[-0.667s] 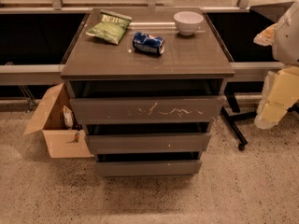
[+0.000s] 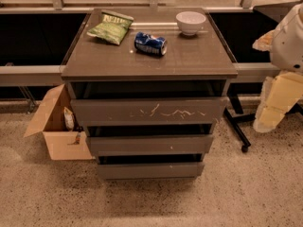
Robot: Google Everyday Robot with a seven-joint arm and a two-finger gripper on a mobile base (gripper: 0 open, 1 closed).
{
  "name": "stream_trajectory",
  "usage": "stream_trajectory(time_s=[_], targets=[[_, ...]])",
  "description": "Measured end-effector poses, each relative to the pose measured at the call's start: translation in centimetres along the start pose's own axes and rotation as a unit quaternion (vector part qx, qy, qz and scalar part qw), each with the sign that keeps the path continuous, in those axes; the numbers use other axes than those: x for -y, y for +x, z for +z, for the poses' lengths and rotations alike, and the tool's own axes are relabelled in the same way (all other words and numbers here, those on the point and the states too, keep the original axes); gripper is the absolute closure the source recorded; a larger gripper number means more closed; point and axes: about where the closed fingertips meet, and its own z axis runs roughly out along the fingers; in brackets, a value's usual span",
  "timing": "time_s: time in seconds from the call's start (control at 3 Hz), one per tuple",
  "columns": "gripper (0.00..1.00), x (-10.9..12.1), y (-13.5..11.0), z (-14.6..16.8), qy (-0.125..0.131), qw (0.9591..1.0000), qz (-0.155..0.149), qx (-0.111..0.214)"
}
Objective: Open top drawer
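The top drawer [image 2: 149, 110] is the widest grey-brown front of the small cabinet, with white squiggly scratches across its middle. A dark gap shows between it and the cabinet top [image 2: 109, 63]. Two narrower drawer fronts [image 2: 149, 144] sit below it. My arm is at the right edge, white above and cream below. The gripper [image 2: 267, 119] hangs at the arm's lower end, to the right of the top drawer and apart from it, well above its height.
On the cabinet top lie a green chip bag [image 2: 110, 27], a blue soda can [image 2: 150, 43] on its side and a white bowl [image 2: 191, 22]. An open cardboard box [image 2: 57, 126] stands on the floor at the left. A black wheeled leg [image 2: 236, 131] is at the right.
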Motion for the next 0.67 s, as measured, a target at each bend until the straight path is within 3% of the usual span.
stream_trajectory(time_s=[0.33, 0.67], targets=[[0.00, -0.2, -0.1, 3.6, -0.028, 0.9994, -0.013, 0.016], [0.00, -0.6, -0.3, 10.4, -0.082, 0.9939, -0.047, 0.057]])
